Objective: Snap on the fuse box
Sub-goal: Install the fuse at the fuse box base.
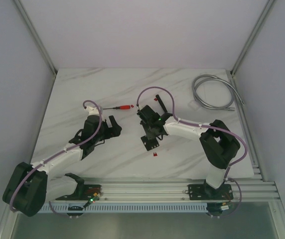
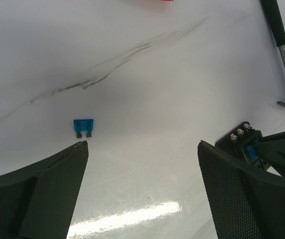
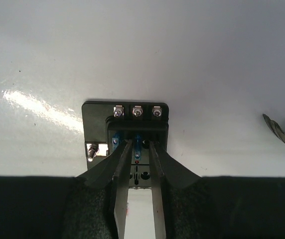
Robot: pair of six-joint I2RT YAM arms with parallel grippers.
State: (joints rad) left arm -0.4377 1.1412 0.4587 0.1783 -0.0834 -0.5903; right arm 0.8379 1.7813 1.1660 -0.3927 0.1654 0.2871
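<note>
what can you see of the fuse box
The fuse box is a small black plastic square lying flat on the white marble table. Three silver screws line one edge, another sits at its side, and blue fuses stand in its slots. The right gripper reaches onto it, fingertips either side of the middle fuse; grip unclear.

You'll see the fuse box (image 3: 125,113) lying flat on the white marble table (image 1: 82,89), near its middle. It is a small black square block with three silver screws (image 3: 136,111) along one edge and blue fuses (image 3: 116,141) seated beside them.
</note>
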